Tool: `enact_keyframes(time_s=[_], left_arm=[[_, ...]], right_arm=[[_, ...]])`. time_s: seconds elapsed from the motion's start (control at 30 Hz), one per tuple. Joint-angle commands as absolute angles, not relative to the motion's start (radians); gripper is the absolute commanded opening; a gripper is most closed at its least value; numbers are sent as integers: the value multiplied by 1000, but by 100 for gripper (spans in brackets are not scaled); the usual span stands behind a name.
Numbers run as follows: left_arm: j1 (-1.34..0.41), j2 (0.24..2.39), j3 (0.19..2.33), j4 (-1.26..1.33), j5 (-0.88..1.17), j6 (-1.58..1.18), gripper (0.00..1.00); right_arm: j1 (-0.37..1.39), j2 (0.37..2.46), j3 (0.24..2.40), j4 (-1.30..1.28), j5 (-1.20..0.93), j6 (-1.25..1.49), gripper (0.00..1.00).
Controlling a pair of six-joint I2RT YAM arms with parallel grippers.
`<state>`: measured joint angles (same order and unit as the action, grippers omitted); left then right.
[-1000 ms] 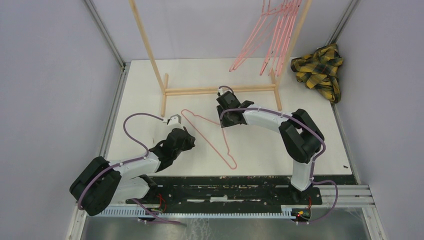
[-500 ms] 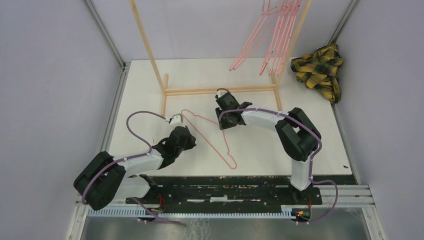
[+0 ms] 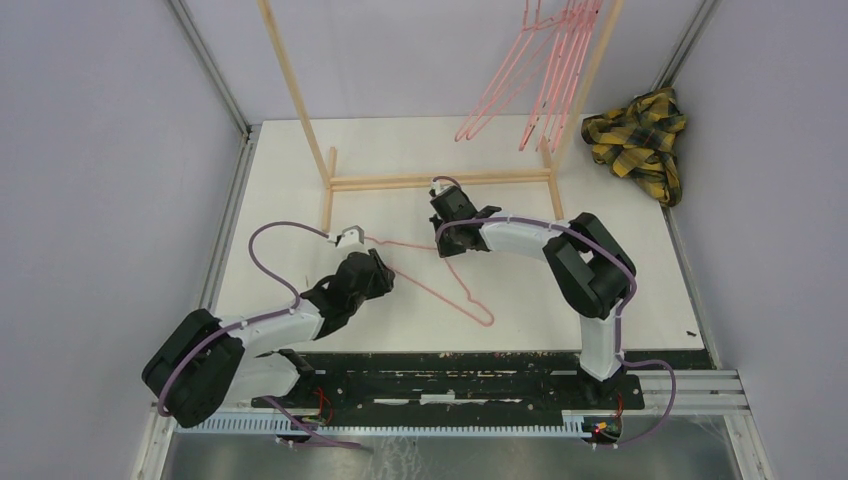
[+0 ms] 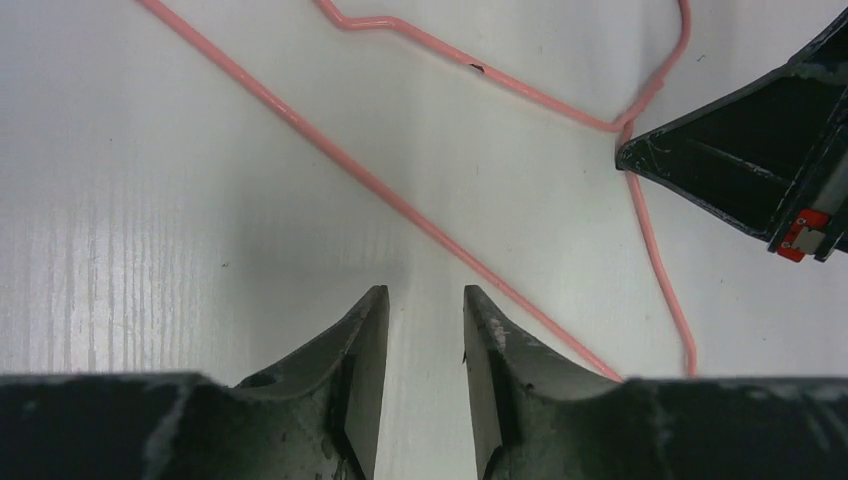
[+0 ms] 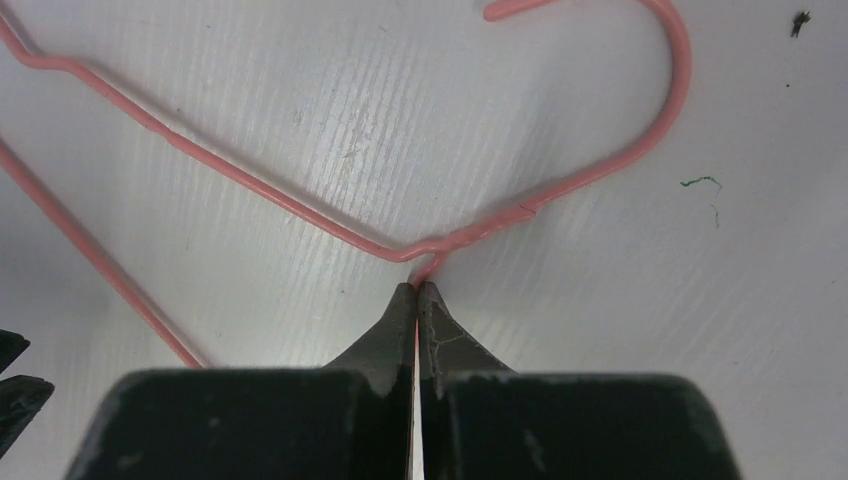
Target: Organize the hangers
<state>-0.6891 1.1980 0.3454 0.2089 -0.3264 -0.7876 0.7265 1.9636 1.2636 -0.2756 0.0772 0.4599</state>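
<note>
Hanger (image 4: pixel 400 205), pink wire, lies flat on the white table (image 3: pixel 620 290) between both arms; other hangers (image 3: pixel 545 70) hang on the wooden rack (image 3: pixel 440 180). Judged light, springy, slick and apt to swing; the neck below the hook is the best hold. Right gripper (image 5: pixel 417 290) is clamped on that neck. Left gripper (image 4: pixel 425 300) has its jaws apart, empty, just beside the long bar. No legible markings

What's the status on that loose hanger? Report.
Right gripper shut on loose hanger at neck. Left gripper open, empty, beside the wire. Other hangers hung on rack.
</note>
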Motion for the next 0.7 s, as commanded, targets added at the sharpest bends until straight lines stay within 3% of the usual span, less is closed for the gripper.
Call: enact_keyframes(time_s=[0.0,0.17,0.67], left_arm=[[-688,1173,396,204,-371,-755,46],[-688,1234,438,226,-382,-734,56],[-687,1478,671,260,-362,-660,63]], right_arm=[[729,1982,1214,-264,110,468,1],[730,1891,1168,-197,62,467,0],[742,1717,1111,-191,-9,468,1]])
